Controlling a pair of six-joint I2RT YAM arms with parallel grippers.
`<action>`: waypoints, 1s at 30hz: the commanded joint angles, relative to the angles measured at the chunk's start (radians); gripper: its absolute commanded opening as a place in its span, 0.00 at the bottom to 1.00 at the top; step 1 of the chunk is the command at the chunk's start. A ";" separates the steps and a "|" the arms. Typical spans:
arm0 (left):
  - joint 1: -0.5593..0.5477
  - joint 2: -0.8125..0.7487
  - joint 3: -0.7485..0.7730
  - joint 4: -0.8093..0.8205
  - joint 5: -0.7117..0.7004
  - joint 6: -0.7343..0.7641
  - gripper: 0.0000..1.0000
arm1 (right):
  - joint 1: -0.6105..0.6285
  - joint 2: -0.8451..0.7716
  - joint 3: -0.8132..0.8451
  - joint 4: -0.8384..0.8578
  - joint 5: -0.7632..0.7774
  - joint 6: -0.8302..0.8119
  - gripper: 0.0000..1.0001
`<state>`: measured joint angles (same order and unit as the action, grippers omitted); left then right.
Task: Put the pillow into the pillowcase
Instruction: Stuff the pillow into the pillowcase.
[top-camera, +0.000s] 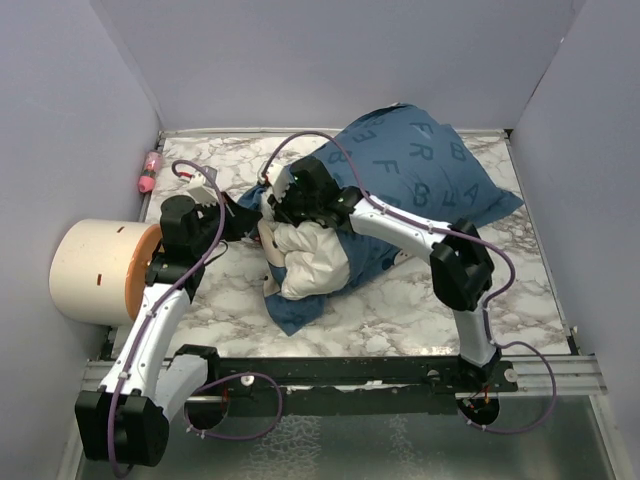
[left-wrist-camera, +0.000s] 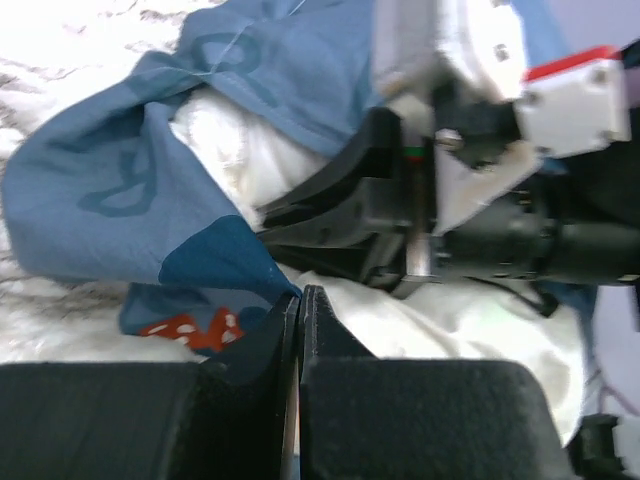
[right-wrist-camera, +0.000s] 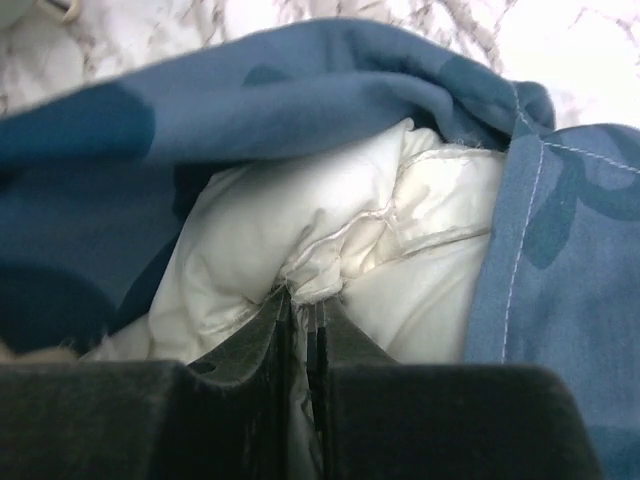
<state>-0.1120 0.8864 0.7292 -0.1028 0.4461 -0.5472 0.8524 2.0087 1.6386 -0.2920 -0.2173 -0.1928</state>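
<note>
the pillow (top-camera: 305, 265) seems more than half inside the pillowcase (top-camera: 430, 160), which lies across the desk (top-camera: 420, 310). one white end sticks out of the opening. the right tool (right-wrist-camera: 300, 305) is clamped on a fold of the pillow. the left tool (left-wrist-camera: 298, 295) has its jaws together at the pillowcase hem; if cloth is between them i cannot tell. left to do: push this end in, pull the hem over.
</note>
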 joint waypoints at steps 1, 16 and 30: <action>0.025 -0.058 0.022 0.736 0.163 -0.333 0.00 | -0.038 0.246 0.108 -0.310 -0.016 0.064 0.04; -0.144 -0.004 -0.299 0.624 0.098 -0.439 0.00 | -0.125 0.514 0.319 -0.235 -0.131 0.201 0.08; -0.103 -0.238 -0.175 -0.083 -0.176 -0.288 0.55 | -0.178 0.217 -0.166 -0.005 -0.217 0.166 0.09</action>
<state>-0.2161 0.6529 0.6033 -0.0910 0.2481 -0.8001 0.7063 2.1147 1.5635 -0.1532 -0.4664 -0.0120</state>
